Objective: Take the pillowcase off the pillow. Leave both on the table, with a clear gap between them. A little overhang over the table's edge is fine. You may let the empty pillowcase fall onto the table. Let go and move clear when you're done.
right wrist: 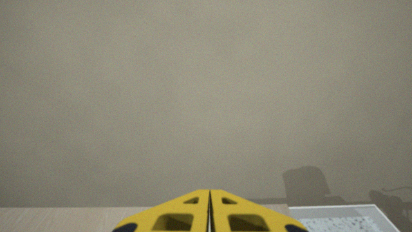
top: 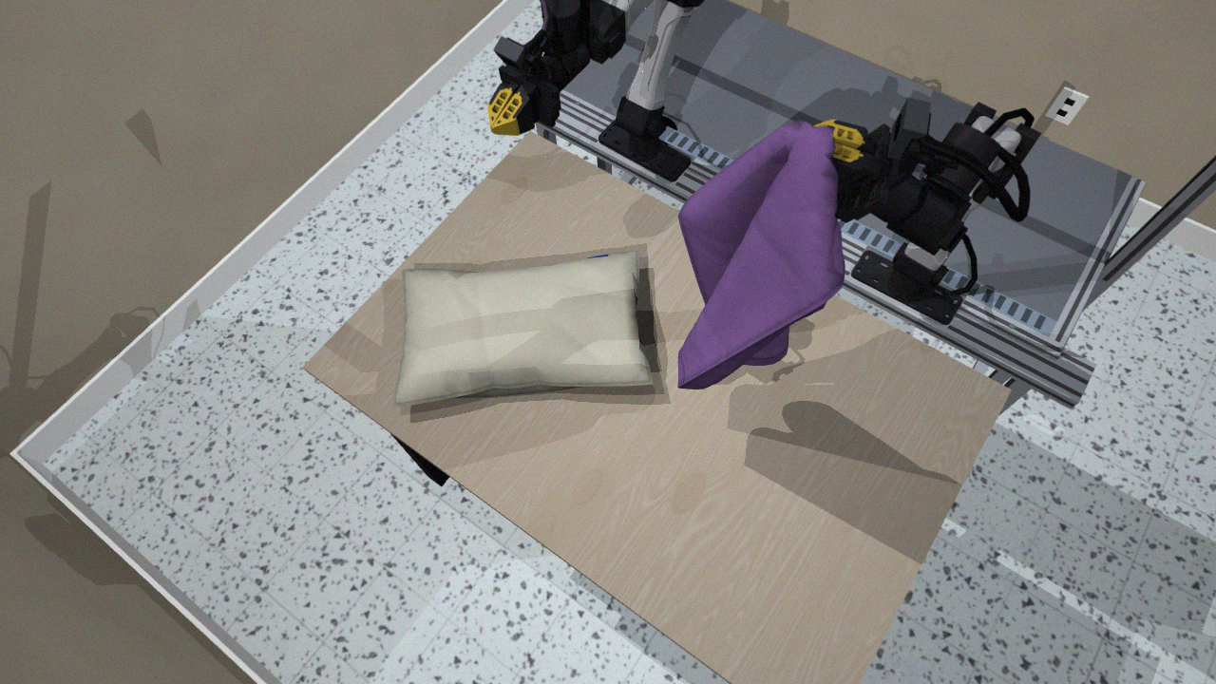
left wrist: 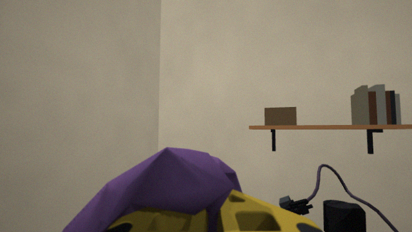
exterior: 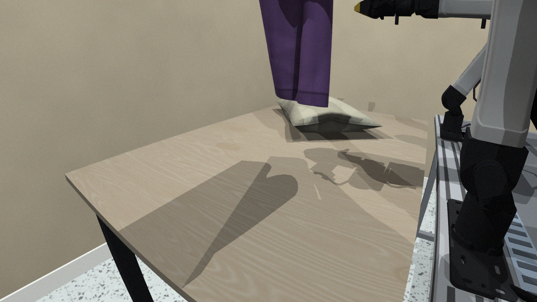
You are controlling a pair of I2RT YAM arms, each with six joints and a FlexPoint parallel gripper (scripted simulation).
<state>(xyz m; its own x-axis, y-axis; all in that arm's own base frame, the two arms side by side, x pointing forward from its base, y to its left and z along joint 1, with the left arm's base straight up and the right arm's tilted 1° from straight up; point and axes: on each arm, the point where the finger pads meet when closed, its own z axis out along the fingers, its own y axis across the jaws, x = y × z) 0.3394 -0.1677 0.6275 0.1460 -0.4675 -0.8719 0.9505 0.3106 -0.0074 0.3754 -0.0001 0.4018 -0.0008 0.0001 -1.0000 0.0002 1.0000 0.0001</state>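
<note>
The cream pillow point(top: 519, 332) point(exterior: 319, 113) lies bare and flat on the wooden table point(top: 595, 502) point(exterior: 168, 210), toward the left end in the top view. The purple pillowcase point(top: 765, 246) point(exterior: 300, 56) point(left wrist: 180, 177) hangs in the air, off the pillow, its lower end above the table in the exterior view. My left gripper point(top: 826, 136) point(left wrist: 212, 197) is shut on the pillowcase's top end and holds it high up. My right gripper point(top: 502, 125) point(exterior: 355, 8) point(right wrist: 209, 200) is shut and empty, up beyond the table's back left corner in the top view.
The arms' bases stand on a grey bench with metal rails point(top: 969, 340) along the table's back edge. A shelf point(left wrist: 328, 127) with books and a box is on the wall in the left wrist view. Shadows of the arm and pillowcase fall on the table.
</note>
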